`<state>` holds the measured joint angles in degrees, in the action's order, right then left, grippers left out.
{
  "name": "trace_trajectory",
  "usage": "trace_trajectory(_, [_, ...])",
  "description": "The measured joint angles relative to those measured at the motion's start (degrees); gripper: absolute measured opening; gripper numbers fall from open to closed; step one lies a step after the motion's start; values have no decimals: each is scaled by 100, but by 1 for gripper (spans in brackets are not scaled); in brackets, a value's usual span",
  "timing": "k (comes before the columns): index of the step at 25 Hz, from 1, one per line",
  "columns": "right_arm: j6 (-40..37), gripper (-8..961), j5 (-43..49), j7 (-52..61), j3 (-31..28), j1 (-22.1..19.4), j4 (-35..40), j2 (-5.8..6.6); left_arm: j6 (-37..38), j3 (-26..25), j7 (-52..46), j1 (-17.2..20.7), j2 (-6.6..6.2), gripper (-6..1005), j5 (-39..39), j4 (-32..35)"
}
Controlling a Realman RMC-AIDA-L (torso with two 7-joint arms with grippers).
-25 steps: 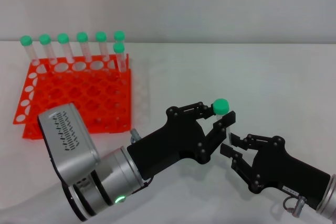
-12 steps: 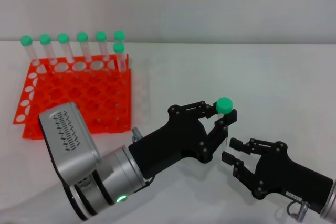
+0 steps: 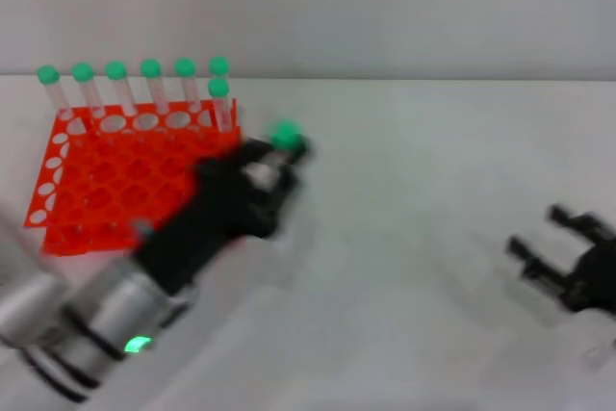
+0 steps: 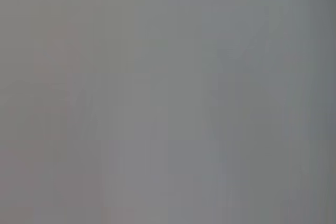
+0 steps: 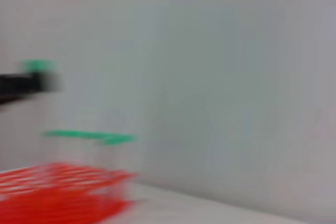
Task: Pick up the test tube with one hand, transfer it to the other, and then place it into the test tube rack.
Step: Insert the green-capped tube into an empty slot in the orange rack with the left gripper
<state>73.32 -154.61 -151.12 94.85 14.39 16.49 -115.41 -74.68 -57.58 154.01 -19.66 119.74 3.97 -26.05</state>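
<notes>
Head view: left gripper (image 3: 279, 156) sits just beside the far part of the right edge of the orange-red test tube rack (image 3: 135, 180), arm running down to the lower left with a green ring light glowing on it. The test tube (image 3: 285, 135) is at the gripper's tip, its green cap showing above the black fingers; the tube body is hidden by them and smeared. The jaws appear closed around the tube, pinching it below the cap. The tube is above the white table (image 3: 423, 161), beside the rack's right edge and not in any hole. Seven other green-capped tubes (image 3: 150, 84) stand upright along the rack's far row and far right corner, six in the row and one just in front at the right end. Right gripper (image 3: 553, 243) is at the lower right, well apart from the left gripper and the rack, its two black fingers spread with a clear gap between them and nothing held. Left wrist view shows only a flat grey field; nothing can be made out. Right wrist view shows the rack as an orange-red smear with the green caps above it, and the left gripper's dark tip with the green cap farther off; detail cannot be resolved.
</notes>
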Motion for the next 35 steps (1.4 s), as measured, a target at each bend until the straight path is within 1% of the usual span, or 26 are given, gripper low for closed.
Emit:
trace_trajectory(1, [29,535,-6,-14,-328,-5,-131,3,-77,-123,43,63,0,217,86,47])
trace_trajectory(2, [89,565,-3,-26,-644,-8,-248,1,-220,-360,95,175,1,217,236,139])
trace_trajectory(4, [202,623,-8,-58,-1255,-15,-424,3,-378,-685,126,273,-7,216,452,300])
trace_trajectory(5, [238,652,-4,-70,-1551,-15,-494,3,-378,-685,126,273,-7,216,452,300])
trace_trajectory(6, [256,681,-7,-85,-1763,-11,-534,6,-463,-1029,126,271,-24,216,598,521])
trace_trajectory(7, [268,719,-6,-135,-2009,3,-572,6,-483,-1162,125,248,-28,216,651,611])
trace_trajectory(9, [281,794,-6,-304,-2303,23,-587,7,-493,-1442,124,175,-30,216,737,797])
trace_trajectory(10, [281,831,-6,-304,-2303,23,-587,7,-480,-1557,123,128,-32,216,762,880])
trace_trajectory(11, [285,869,-7,-490,-2515,33,-559,8,-452,-1701,125,35,-35,216,777,976])
trace_trajectory(15, [289,870,-7,-579,-2734,92,-541,6,-178,-2041,127,-304,-50,216,798,1146])
trace_trajectory(20, [257,870,-1,-594,-2755,183,-537,3,574,-2098,267,-855,-71,216,827,1166])
trace_trajectory(24, [250,870,18,-594,-2729,242,-546,-5,980,-2105,594,-1152,-69,216,829,1169])
trace_trajectory(31, [255,870,35,-594,-2726,265,-578,-8,1532,-2117,776,-1489,-67,215,825,1172])
trace_trajectory(35, [256,870,36,-594,-2729,269,-582,-8,1864,-2242,778,-1641,-75,215,804,1184])
